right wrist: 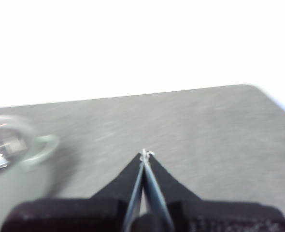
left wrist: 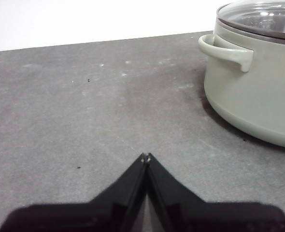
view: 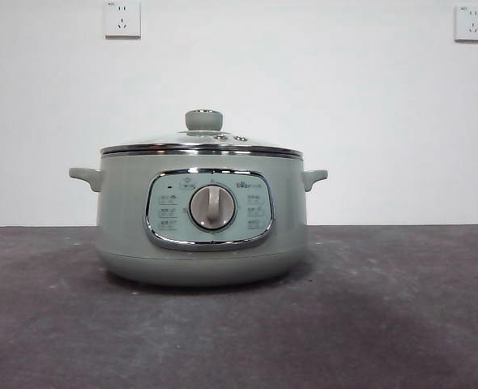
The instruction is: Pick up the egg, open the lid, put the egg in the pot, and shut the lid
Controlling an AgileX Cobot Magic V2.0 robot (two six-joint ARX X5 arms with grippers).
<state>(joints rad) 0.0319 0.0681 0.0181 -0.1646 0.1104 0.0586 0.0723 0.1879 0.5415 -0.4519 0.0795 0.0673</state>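
Front view: pot (view: 202, 243) squat in the middle of the dark grey worktop (view: 401, 324), lid (view: 202, 144) seated flat on its rim, knob up, dial facing forward. No arm in this shot. No egg anywhere, in any of the three views; could be inside already, could be off camera, cannot tell which. Glass of the lid too glary to read the pot's contents from the left wrist view.

Left gripper (left wrist: 146, 157) pressed together, holding nothing, hanging over bare worktop near the pot's side handle (left wrist: 227, 50). Right gripper (right wrist: 145, 153) also pressed together and empty, blurred picture, pot and lid edge just showing at one side.

Judging by the lie of things: either nothing begun or everything finished. If beginning, next move calls for finding the egg, spreading one gripper and closing gently on the smooth shell. Other gripper then onto the knob, lifting straight up.
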